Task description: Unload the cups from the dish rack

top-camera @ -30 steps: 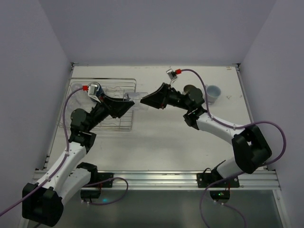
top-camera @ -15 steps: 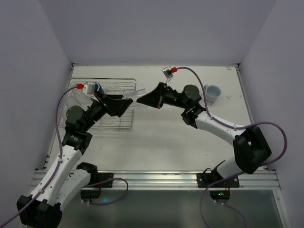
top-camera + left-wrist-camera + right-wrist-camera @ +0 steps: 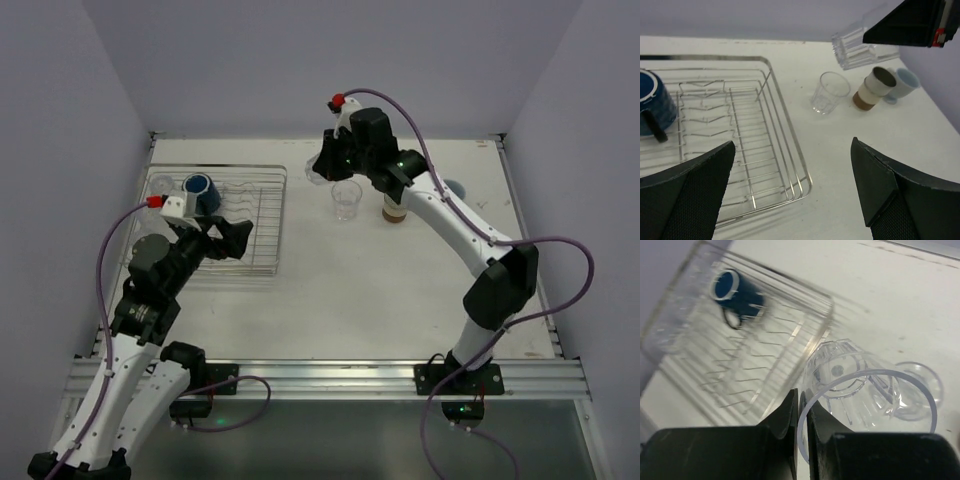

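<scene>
Right claw [image 3: 799, 400] swung from rack [image 3: 715, 58] to desk [image 3: 400, 290], pinching tumbler [image 3: 865, 385] rim near standing glass [image 3: 830, 92]; left claw [image 3: 790, 147] backed off, spread. Mug [image 3: 652, 102] sits in rack. Placing step; next lower tumbler upright, release.

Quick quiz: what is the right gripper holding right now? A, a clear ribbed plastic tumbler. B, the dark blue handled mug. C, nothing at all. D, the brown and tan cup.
A: in the right wrist view the right gripper is pinched shut on the rim of the clear ribbed plastic tumbler.
</scene>
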`<state>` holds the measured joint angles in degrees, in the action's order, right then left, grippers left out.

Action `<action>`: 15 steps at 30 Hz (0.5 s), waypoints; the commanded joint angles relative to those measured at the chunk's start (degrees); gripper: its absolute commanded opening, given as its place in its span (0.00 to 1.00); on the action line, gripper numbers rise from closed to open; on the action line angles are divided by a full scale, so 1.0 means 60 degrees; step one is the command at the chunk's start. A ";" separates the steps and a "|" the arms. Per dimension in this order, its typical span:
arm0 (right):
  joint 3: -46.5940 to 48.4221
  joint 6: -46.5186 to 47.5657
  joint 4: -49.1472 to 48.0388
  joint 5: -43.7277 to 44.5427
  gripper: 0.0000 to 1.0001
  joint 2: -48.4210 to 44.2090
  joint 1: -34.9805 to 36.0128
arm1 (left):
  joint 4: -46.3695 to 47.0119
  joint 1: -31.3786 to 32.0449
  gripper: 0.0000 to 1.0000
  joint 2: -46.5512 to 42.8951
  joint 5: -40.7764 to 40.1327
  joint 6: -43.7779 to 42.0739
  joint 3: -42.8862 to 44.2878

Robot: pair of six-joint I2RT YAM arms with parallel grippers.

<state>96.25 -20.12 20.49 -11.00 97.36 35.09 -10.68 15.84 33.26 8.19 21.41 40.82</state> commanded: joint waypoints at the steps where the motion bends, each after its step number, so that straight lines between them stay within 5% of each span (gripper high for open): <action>1: 0.1823 0.1960 0.3423 0.2257 0.00 0.1214 -0.0179 | -0.0521 0.0041 1.00 -0.0064 -0.0793 -0.0726 -0.0372; 7: 0.4403 0.2971 0.5226 0.3343 0.00 0.2931 -0.0297 | -0.0579 0.0041 1.00 -0.0122 -0.0588 -0.0829 -0.0299; 15: 0.5053 0.3280 0.5579 0.3387 0.00 0.4017 -0.0355 | -0.0579 0.0071 1.00 -0.0064 -0.0442 -0.0844 -0.0343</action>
<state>123.26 -3.99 50.94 7.73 121.64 33.30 -14.50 15.90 32.73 5.48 17.82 38.59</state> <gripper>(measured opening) 0.080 0.997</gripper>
